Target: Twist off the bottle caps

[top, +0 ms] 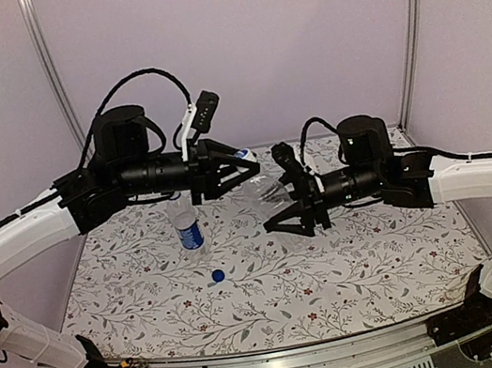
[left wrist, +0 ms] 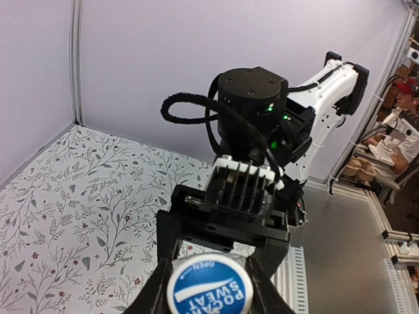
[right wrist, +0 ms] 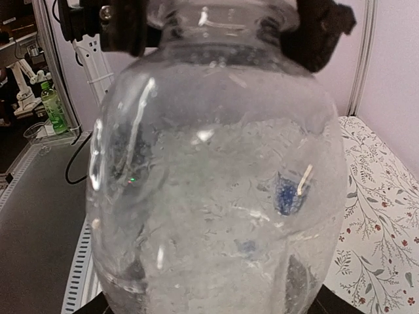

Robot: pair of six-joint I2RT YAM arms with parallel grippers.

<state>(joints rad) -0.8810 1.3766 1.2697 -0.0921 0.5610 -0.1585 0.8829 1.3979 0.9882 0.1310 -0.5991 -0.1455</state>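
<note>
- work is on the second bottle: the small clear unlabelled plastic bottle (right wrist: 216, 183) hangs tilted, neck up, in the air, between the two arms, above the table with the flower-pattern cloth (top: 356, 269).
- left gripper (top: 242, 170) is closed on the round whitish cap with a blue printed top (left wrist: 209, 292). in the left wrist view the cap sits right between the two black fingers, and it seems to be on the neck.
- right gripper (top: 276, 190) has its fingers spread around the body of this bottle. whether they press the plastic or only stand beside it, i cannot tell.
- small clear bottle with a dark blue label band (top: 187, 225) stands upright on the cloth. a solid blue round cap (top: 217, 275) lies on the cloth near it, not touching, so i judge this bottle is finished.
- step in hand, as i judge it: turning off the second cap.
- next move calls for a firm hold by the right fingers on the body, so that the bottle does not turn together with the cap. then the left wrist must rotate around the neck axis. the thin plastic looks soft, so too much squeeze may bend it.
</note>
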